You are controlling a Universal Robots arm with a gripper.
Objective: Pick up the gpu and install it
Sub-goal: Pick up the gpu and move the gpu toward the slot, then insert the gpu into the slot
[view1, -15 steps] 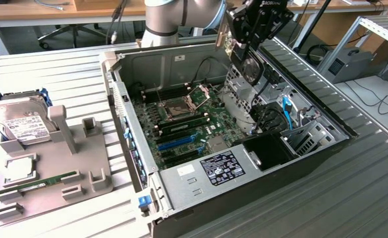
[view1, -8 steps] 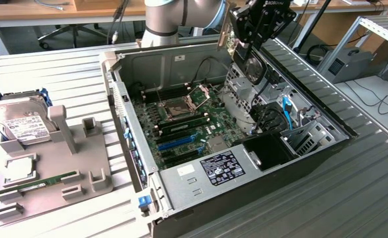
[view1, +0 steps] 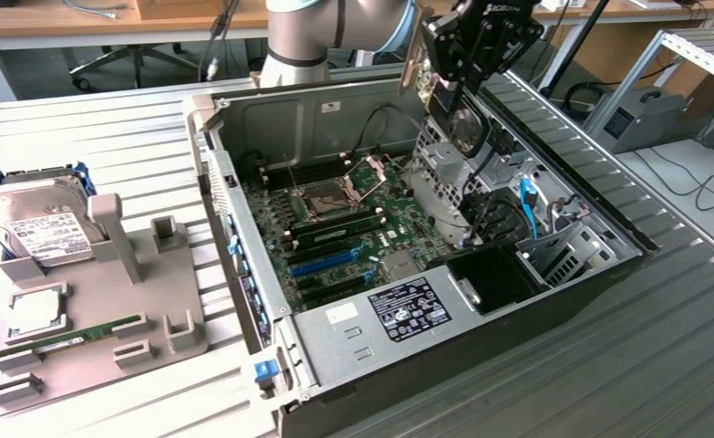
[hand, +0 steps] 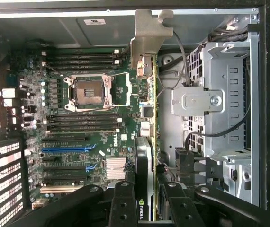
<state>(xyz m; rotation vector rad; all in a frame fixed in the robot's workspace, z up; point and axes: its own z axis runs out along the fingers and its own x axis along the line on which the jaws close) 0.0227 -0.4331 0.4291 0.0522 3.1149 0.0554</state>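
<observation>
- The gripper is closed on the graphics card, with one black finger on each flat side of it.
- In the wrist view the graphics card shows edge-on. A green logo sits on the end nearest the gripper, and the silver end bracket is at the far end.
- The card is held up in the air over the open computer case, near the case's far wall. It is not seated in any slot.
- Below it lies the green motherboard. The card hangs over the strip between the processor socket and the metal drive cage.
- The long blue slot on the motherboard has nothing in it.
- The arm comes in from behind the case.
- The case lies on its side, open side up, on a slatted metal table.
- At the exterior view's left a grey holder rests on the table, well apart from the gripper.
- The holder carries a hard drive with a white label, a square processor chip and a slim green memory stick.
</observation>
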